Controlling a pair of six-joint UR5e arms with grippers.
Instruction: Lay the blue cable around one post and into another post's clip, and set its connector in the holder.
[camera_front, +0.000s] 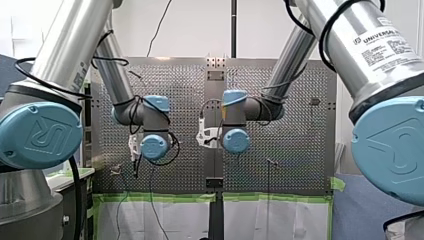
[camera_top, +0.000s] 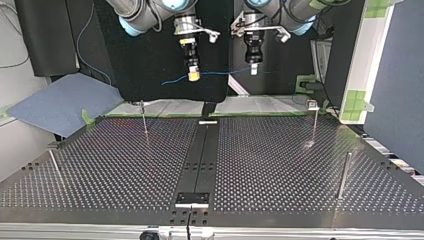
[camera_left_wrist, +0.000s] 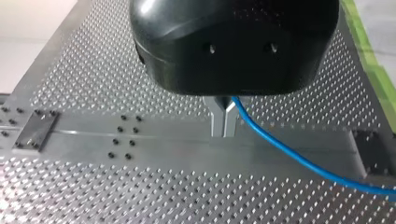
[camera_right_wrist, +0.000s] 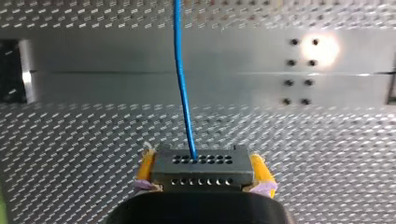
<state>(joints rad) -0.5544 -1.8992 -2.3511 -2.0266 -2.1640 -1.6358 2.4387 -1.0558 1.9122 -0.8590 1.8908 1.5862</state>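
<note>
2 grips: L gripper (camera_left_wrist: 223, 114) on cable (camera_left_wrist: 299, 158), R gripper (camera_right_wrist: 201, 173) on connector (camera_right_wrist: 201, 161).

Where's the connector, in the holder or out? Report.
Out: the connector sits clamped between my right gripper's yellow pads, above the table.

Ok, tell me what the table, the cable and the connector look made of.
The table looks metal, likely aluminium, brushed: it throws lamp glare and its holes glint. The cable has a smooth blue sheath, probably plastic or rubber; it curves softly. The connector is a matte dark block with two rows of holes, seemingly moulded plastic.
</note>
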